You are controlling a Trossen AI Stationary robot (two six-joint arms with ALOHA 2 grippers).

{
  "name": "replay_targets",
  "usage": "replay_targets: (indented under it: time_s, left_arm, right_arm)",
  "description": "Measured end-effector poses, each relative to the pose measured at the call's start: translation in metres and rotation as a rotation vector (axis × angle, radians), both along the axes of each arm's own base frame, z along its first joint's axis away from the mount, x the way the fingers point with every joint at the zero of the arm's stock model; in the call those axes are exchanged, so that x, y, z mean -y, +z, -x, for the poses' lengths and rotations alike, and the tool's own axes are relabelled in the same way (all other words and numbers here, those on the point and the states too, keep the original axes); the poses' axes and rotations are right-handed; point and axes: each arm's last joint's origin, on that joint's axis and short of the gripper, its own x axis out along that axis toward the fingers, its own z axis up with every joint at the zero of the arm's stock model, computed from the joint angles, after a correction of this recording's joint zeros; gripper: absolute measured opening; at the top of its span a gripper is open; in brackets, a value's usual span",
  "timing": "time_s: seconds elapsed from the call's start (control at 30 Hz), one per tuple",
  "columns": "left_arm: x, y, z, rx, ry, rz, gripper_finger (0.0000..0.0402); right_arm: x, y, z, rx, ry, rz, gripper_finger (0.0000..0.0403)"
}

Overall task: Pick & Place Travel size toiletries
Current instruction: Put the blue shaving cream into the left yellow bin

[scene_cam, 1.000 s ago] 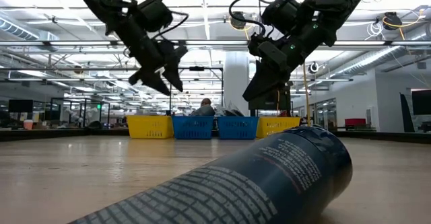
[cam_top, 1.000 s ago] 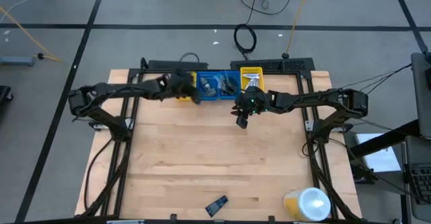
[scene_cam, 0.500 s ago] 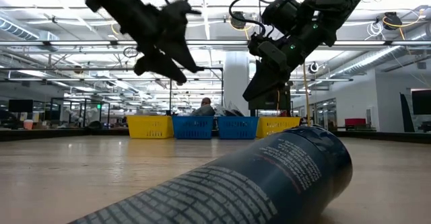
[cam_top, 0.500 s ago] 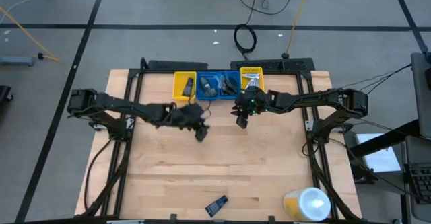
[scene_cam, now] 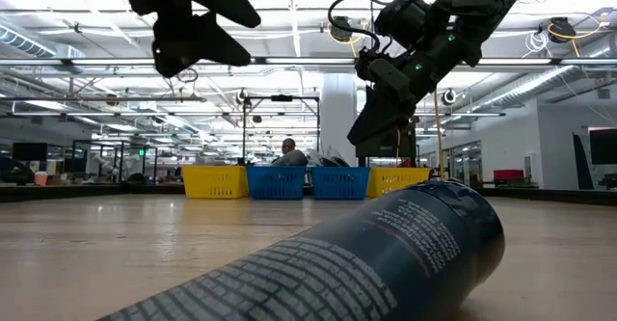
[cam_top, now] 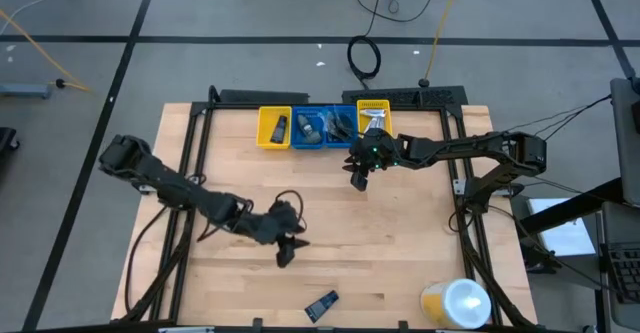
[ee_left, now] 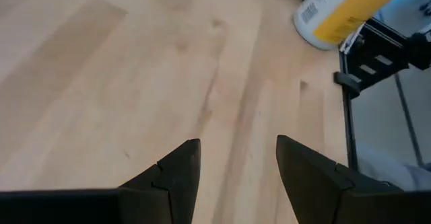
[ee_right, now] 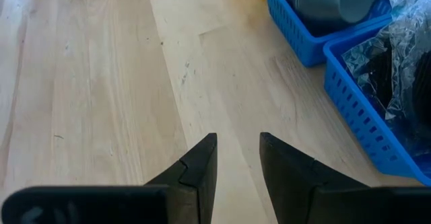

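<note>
A dark tube with printed text (cam_top: 321, 305) lies on its side on the wood near the table's front edge; it fills the foreground of the low view (scene_cam: 386, 254). My left gripper (cam_top: 283, 258) is open and empty above bare wood (ee_left: 236, 150), on the far left side of the tube. My right gripper (cam_top: 357, 181) is open and empty, above the wood just in front of the bins (ee_right: 237, 140). More small toiletries lie in the bins, among them a dark grey bottle (cam_top: 281, 128) in the left yellow bin (cam_top: 262, 131).
Four bins stand in a row at the far edge: yellow, two blue (cam_top: 322, 139), yellow (cam_top: 373, 107). In the right wrist view a blue bin (ee_right: 303, 39) holds a grey bottle (ee_right: 337, 2). A large yellow container with a white lid (cam_top: 455, 303) lies at the front right corner.
My left gripper has swung from above the left yellow bin at the far edge toward the table's near edge, and now stands over the middle-front of the table, close to the dark tube. The tube has not moved.
</note>
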Motion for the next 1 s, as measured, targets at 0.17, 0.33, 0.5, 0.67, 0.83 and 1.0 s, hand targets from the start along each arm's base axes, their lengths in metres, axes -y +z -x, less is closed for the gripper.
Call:
replay_targets:
  time_s: [0.17, 0.33, 0.5, 0.67, 0.83, 1.0]
  left_arm:
    - [0.021, -0.018, -0.009, 0.020, 0.000, 0.061, 0.0193]
    - [0.040, -0.030, -0.027, -0.001, -0.026, 0.059, 0.0193]
    - [0.057, -0.038, -0.053, -0.065, -0.084, 0.075, 0.0193]
    - [0.070, -0.045, -0.074, -0.180, -0.121, 0.045, 0.0193]
    - [0.079, -0.044, -0.089, -0.221, -0.143, 0.070, 0.0193]
    - [0.088, -0.042, -0.100, -0.222, -0.153, 0.077, 0.0193]
  right_arm:
    - [0.000, 0.000, 0.000, 0.003, -0.001, 0.001, 0.0107]
    - [0.000, 0.000, 0.000, 0.002, -0.001, 0.001, 0.0107]
    - [0.000, 0.000, 0.000, -0.002, -0.001, 0.000, 0.0107]
    - [0.000, 0.000, 0.000, -0.002, -0.002, 0.001, 0.0107]
    - [0.001, 0.000, 0.001, -0.004, -0.003, 0.009, 0.0107]
    - [0.001, -0.001, 0.001, -0.011, -0.001, 0.009, 0.0107]
